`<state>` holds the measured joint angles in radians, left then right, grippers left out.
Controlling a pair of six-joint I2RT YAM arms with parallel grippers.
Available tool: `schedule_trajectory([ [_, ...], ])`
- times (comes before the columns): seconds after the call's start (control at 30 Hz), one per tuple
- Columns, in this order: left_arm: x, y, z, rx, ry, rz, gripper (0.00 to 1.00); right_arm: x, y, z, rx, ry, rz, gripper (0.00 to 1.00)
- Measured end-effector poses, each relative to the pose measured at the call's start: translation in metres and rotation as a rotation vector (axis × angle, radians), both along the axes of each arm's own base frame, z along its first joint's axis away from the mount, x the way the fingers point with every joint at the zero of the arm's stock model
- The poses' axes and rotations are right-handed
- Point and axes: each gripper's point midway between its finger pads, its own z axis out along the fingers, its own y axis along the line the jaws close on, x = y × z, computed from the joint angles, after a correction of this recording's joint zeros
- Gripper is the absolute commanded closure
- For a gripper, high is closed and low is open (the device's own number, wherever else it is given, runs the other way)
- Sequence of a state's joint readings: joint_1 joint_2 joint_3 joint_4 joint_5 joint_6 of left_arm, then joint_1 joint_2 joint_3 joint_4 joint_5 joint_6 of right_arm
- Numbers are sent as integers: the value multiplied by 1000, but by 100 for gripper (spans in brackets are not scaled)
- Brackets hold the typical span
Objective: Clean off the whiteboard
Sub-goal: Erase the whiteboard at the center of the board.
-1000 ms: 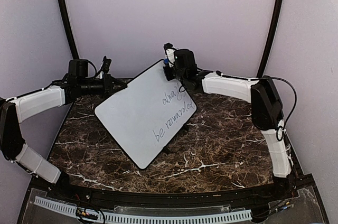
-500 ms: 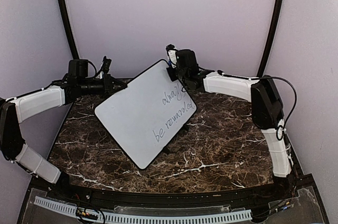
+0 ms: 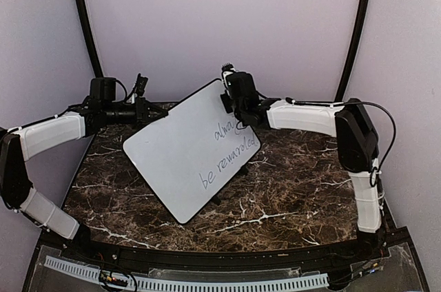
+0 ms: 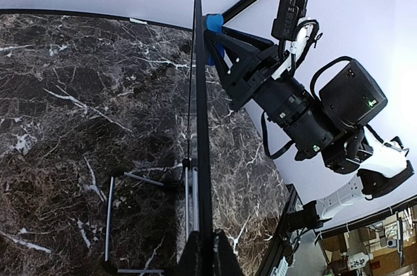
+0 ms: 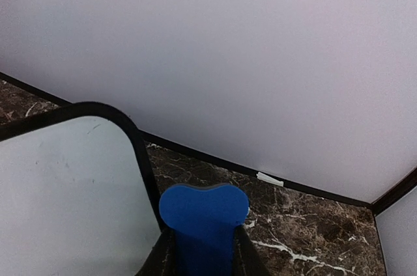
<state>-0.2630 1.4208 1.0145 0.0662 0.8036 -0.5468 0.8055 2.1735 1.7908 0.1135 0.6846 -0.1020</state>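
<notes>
Dark marble surface (image 3: 289, 189), white-veined, fills centre frame. Plain lilac wall (image 3: 207, 16) behind. Black curved pole (image 3: 84, 20) upper left, second pole (image 3: 358, 20) upper right. White perforated strip (image 3: 207, 284) along bottom edge. Blue eraser (image 5: 203, 214) at lower centre of the right wrist view.

One whiteboard (image 3: 180, 158), one eraser (image 5: 203, 217) (blue)

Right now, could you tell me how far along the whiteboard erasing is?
Done: the left gripper clamps the whiteboard by its edge, tilted. In hand: the right gripper holds the blue eraser at the board's top corner. Left: wiping off the handwriting.
</notes>
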Motion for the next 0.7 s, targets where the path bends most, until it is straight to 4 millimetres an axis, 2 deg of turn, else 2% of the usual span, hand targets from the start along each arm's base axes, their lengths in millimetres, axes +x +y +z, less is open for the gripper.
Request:
schedule_trajectory([
  [0.13, -4, -5, 2, -5, -10, -28, 100, -28, -18, 2, 23, 32, 51, 80],
  [0.33, -5, -6, 3, -7, -16, -37, 100, -57, -27, 42, 137, -9, 128, 80],
  [0.4, -5, -6, 3, -7, -16, -37, 100, -66, -27, 50, 172, -23, 154, 80],
  [0.53, -5, -6, 3, -7, -17, -38, 100, -86, -20, 36, 179, 4, 220, 80],
  [0.7, -5, -6, 3, -7, -17, -38, 100, -113, 0, -7, 158, 87, 355, 80],
])
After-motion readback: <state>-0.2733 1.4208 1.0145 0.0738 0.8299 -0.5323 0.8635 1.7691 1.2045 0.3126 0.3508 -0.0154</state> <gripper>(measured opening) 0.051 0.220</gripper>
